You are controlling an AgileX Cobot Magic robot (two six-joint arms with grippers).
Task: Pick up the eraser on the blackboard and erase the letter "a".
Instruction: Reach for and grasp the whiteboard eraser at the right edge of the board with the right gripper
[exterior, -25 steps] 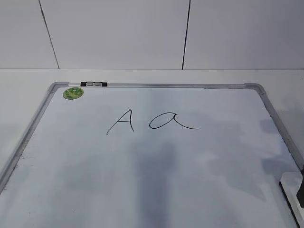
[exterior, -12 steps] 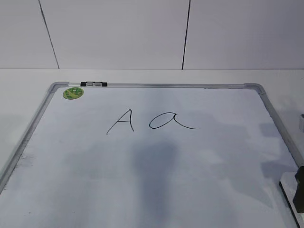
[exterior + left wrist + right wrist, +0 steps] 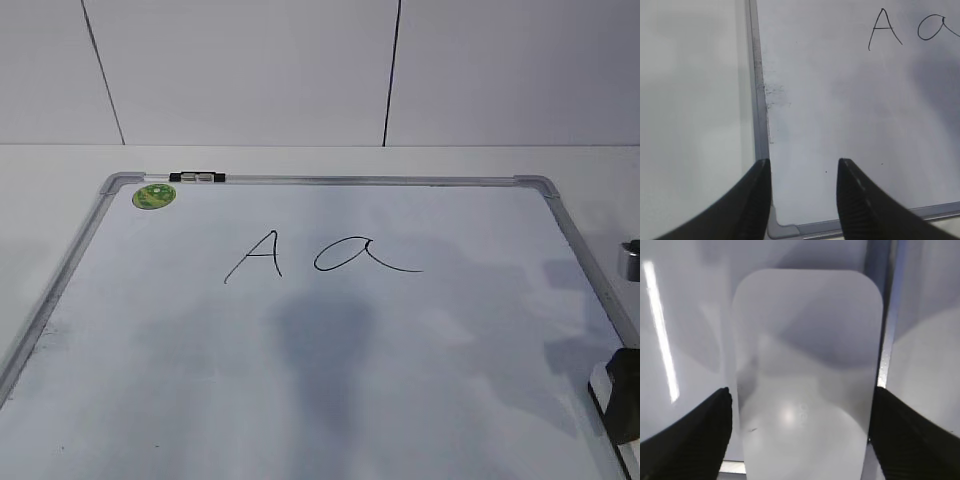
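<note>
The blackboard [image 3: 420,390] is a white board in a silver frame lying flat on the table. The letter "a" [image 3: 362,257] is a black cursive loop with a tail at the board's middle; part of it shows in the left wrist view [image 3: 939,29]. The eraser [image 3: 805,355], a white rounded block, lies by the board's right frame edge, and its edge shows at the exterior view's lower right [image 3: 597,388]. My right gripper [image 3: 802,395] is open, with one dark finger on each side of the eraser [image 3: 626,395]. My left gripper [image 3: 802,167] is open and empty over the board's near left corner.
A capital "A" [image 3: 255,257] stands left of the "a". A green round sticker [image 3: 154,196] and a dark clip [image 3: 197,177] sit at the far left corner. Smudges mark the left frame edge [image 3: 771,95]. A white tiled wall stands behind the table.
My right gripper has come further into the exterior view at the lower right and now covers more of the eraser. The eraser and the letters have not moved.
</note>
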